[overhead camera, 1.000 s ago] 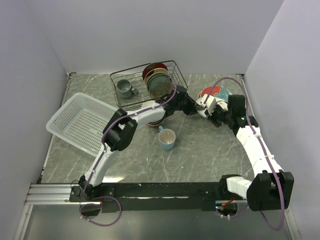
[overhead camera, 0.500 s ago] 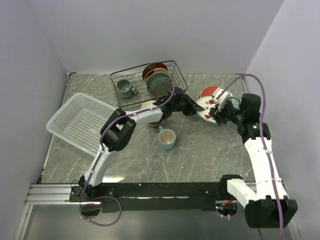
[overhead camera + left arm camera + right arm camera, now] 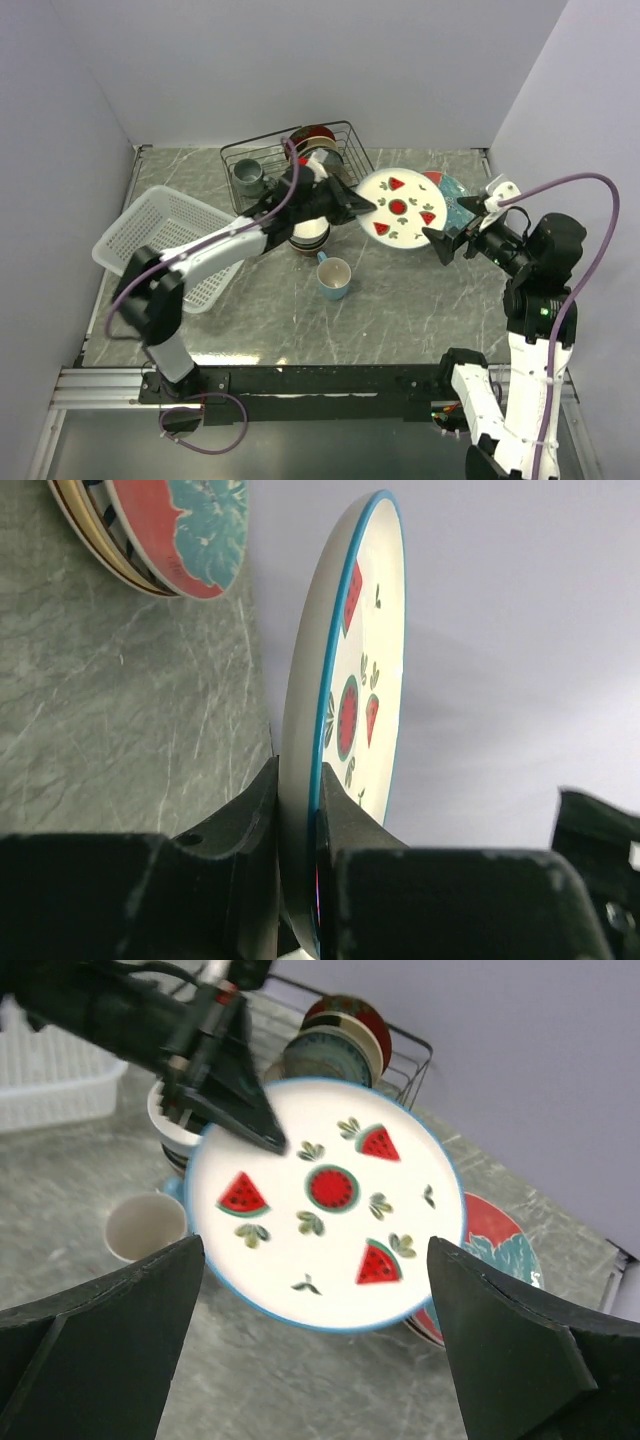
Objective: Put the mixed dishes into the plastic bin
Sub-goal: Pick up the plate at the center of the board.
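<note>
Light blue ceramic mug (image 3: 334, 277) stands upright, mouth up, on the grey marbled worktop (image 3: 400, 310), nearest the arm bases. Well to the left of the mug sits the white plastic bin with lattice sides (image 3: 125, 220); no dish can be seen in it. Just behind the mug is a stack of cream and blue-patterned bowls (image 3: 308, 235).

Behind and to the right of the mug, a round white plate with a blue rim (image 3: 400, 208), painted with red watermelon slices and green leaves around a red centre, hangs in the air above the worktop. The left hand (image 3: 365, 207) is clamped on the plate's left rim, one finger on each face. The right hand (image 3: 457, 225), just beside the plate's right edge, has its jaws spread wide and grips nothing.

Farther right of the mug, a low stack topped by a teal-floral red-rimmed plate (image 3: 455, 195) lies flat, partly hidden by the raised plate. Farthest behind the mug, a black wire rack (image 3: 255, 143) holds a grey mug (image 3: 248, 177) and several upright plates (image 3: 315, 140).
</note>
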Controlling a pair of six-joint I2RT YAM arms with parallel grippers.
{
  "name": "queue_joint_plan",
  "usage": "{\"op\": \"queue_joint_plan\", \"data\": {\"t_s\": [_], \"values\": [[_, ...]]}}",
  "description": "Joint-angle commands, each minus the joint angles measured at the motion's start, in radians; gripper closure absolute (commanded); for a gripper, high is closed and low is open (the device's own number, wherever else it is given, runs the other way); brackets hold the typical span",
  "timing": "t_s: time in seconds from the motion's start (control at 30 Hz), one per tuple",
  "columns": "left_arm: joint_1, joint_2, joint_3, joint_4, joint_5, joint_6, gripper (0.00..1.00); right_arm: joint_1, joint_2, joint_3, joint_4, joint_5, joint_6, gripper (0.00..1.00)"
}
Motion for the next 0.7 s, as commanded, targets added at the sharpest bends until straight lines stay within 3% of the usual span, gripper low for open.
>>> {"op": "queue_joint_plan", "data": {"t_s": [0.0, 0.23, 0.4, 0.57, 0.67], "values": [[0.024, -0.235, -0.122, 0.128, -0.048, 0.095, 0.99, -0.021, -0.046, -0.024, 0.132, 0.018, 0.226, 0.0], [0.058, -0.54, -0.41, 0.123, -0.159, 0.218, 0.99, -0.071, -0.069, -0.095, 0.212, -0.021, 0.361, 0.0], [0.085, -0.761, -0.517, 0.043, -0.248, 0.296, 0.99, -0.087, -0.069, -0.161, 0.273, -0.042, 0.38, 0.0], [0.113, -0.956, -0.613, -0.023, -0.32, 0.358, 0.99, -0.087, -0.035, -0.346, 0.486, -0.229, 0.531, 0.0], [0.124, -1.042, -0.643, -0.07, -0.361, 0.385, 0.99, -0.087, 0.005, -0.429, 0.537, -0.263, 0.513, 0.0]]}}
